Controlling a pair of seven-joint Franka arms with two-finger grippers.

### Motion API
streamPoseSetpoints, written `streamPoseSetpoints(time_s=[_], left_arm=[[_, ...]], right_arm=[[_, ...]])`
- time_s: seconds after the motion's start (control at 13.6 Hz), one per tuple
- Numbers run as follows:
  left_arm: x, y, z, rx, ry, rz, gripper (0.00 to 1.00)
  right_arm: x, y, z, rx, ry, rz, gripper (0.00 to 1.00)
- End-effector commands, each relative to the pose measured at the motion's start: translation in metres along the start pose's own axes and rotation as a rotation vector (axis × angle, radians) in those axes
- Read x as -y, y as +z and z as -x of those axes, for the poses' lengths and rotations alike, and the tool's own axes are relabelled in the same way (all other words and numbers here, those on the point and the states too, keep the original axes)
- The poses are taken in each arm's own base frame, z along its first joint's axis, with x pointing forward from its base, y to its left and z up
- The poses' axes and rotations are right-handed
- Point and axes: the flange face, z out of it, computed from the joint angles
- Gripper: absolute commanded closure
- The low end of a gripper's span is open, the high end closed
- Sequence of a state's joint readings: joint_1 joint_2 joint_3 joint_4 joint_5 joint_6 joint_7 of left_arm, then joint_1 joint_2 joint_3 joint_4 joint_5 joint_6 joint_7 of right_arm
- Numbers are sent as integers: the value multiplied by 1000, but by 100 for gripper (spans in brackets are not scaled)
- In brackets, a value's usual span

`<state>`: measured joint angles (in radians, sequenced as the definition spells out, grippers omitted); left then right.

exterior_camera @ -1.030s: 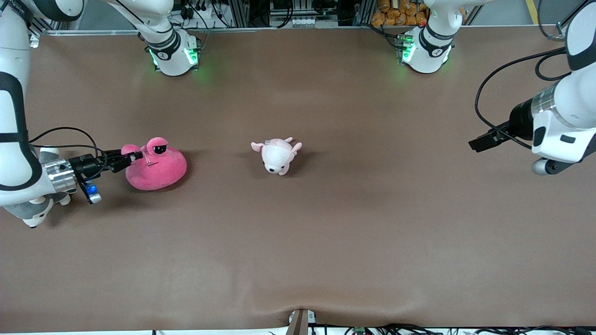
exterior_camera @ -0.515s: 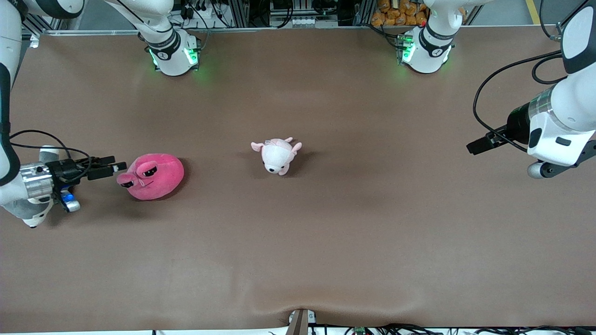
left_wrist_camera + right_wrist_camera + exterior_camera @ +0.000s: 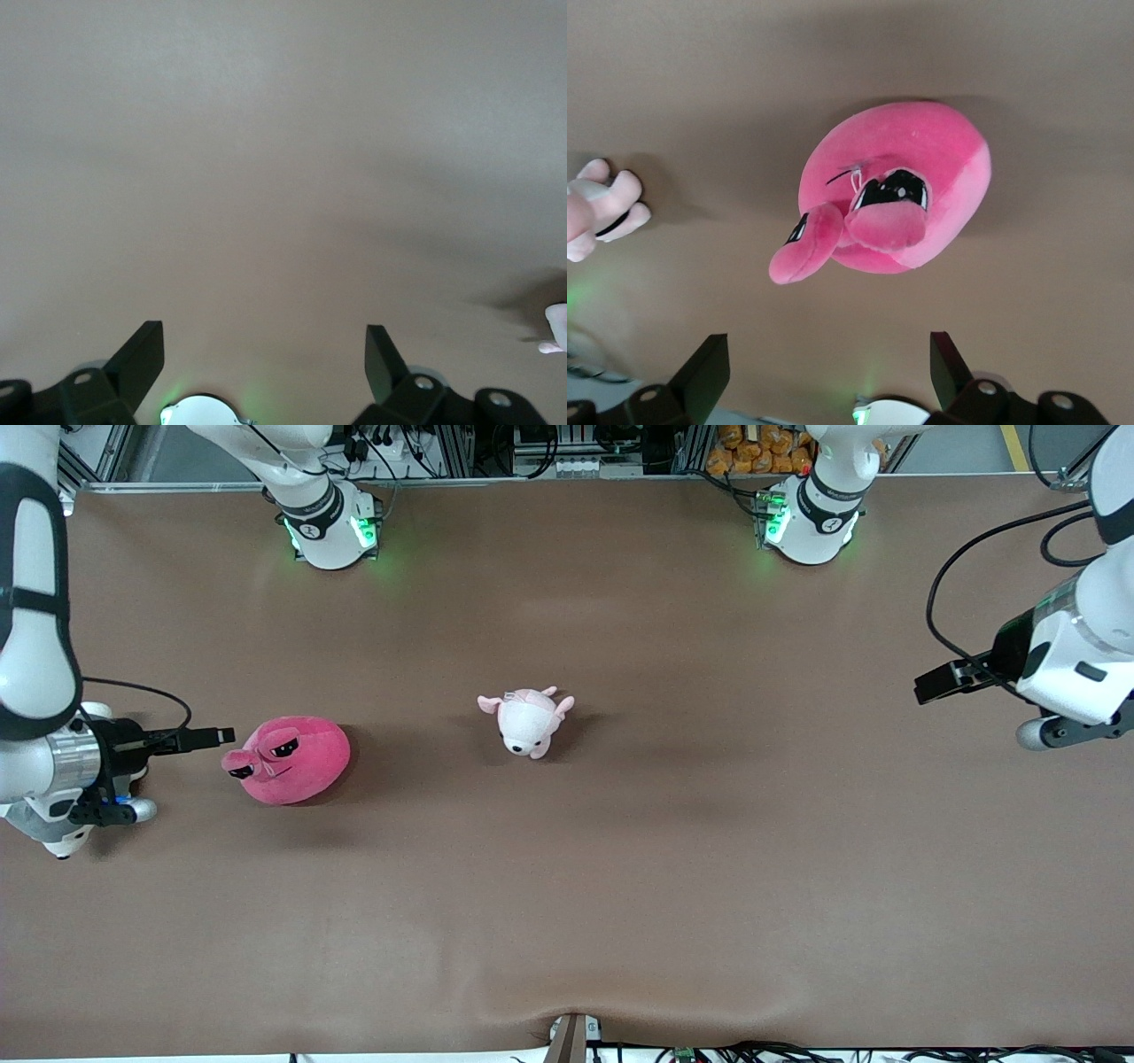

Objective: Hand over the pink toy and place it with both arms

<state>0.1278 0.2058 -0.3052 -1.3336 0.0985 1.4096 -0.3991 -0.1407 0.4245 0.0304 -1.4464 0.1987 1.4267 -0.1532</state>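
The round hot-pink plush toy (image 3: 288,760) lies free on the brown desk (image 3: 620,886) near the right arm's end. The right gripper (image 3: 213,736), jaws spread, hangs just beside it. The left gripper (image 3: 930,687) waits over its own end, jaws spread. Placement appears complete; next, retreat.

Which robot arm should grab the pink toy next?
Neither, the toy is already placed: the right arm's open end effector sits just beside the pink toy. The left end effector, also open, waits at the table's other end.

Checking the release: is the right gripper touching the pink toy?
Apart. The right wrist view shows bare table between the open right gripper and the pink toy, which lies on the table.
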Motion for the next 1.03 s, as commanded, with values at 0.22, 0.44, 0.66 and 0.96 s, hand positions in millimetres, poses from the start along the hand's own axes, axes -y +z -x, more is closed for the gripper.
streamPoseSetpoints(time_s=[0.22, 0.44, 0.66, 0.96], left_arm=[[17, -6, 2, -9, -1, -7, 0], [15, -8, 2, -15, 2, -5, 0], [9, -8, 3, -18, 10, 3, 0], [5, -11, 5, -24, 20, 1, 0]], right_arm=[[41, -33, 89, -344, -87, 200, 0], [50, -73, 108, -405, -144, 322, 0], [65, -102, 131, -367, -115, 369, 0], [81, -128, 147, -375, 30, 255, 0]])
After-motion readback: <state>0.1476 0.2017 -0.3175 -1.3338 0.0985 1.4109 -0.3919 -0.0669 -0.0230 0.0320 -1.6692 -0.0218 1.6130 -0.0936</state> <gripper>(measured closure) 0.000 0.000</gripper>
